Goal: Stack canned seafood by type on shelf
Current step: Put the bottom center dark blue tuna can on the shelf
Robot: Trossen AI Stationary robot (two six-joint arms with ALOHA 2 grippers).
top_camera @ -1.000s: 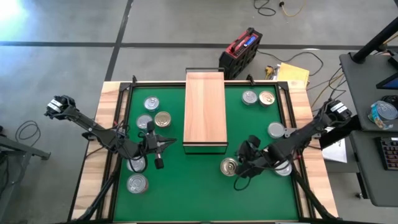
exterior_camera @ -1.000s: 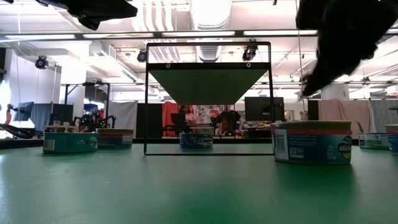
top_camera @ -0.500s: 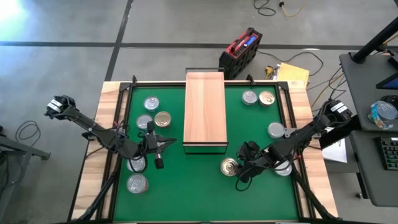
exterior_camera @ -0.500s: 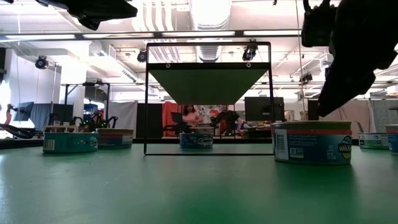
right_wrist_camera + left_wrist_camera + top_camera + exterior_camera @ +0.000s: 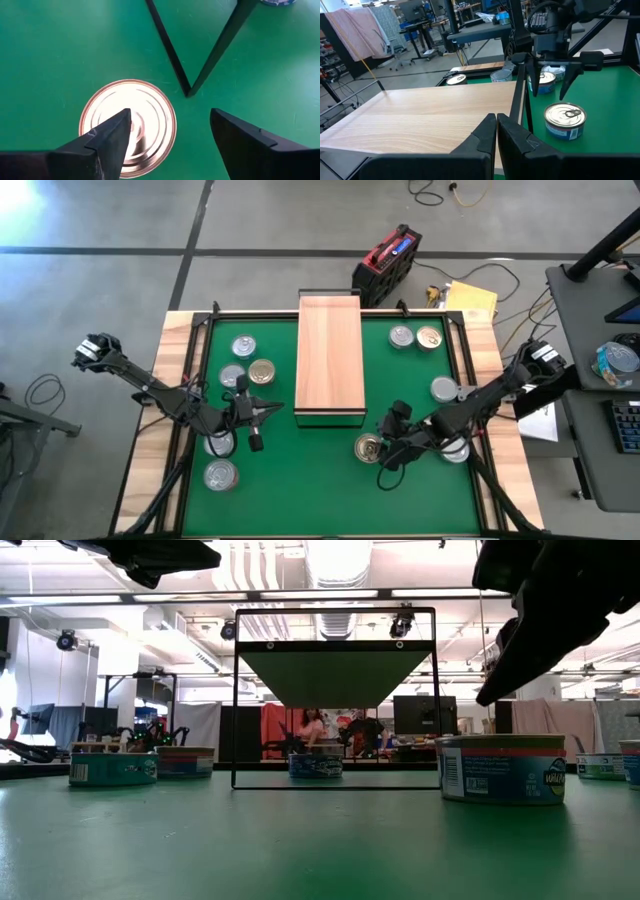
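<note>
The light-wood shelf (image 5: 330, 360) stands mid-table on its dark frame. Silver-lidded cans rest on the green mat to its left (image 5: 243, 346) and right (image 5: 401, 336). A gold-lidded can (image 5: 368, 447) sits on the mat near the shelf's near right corner. My right gripper (image 5: 390, 442) hangs open just above it, pointing slantwise down. In the right wrist view one finger (image 5: 107, 137) shows over the can's lid (image 5: 150, 120) and the other (image 5: 245, 140) over bare mat. My left gripper (image 5: 262, 412) hovers shut at the shelf's near left corner.
More cans (image 5: 220, 474) (image 5: 443, 389) lie near my left arm and beside my right arm. The shelf's dark frame leg (image 5: 187, 92) stands just beyond the gold-lidded can. A red case (image 5: 388, 262) sits on the floor past the table's far edge.
My right gripper has opened and rolled at the wrist while staying over the gold-lidded can. The can has not moved.
</note>
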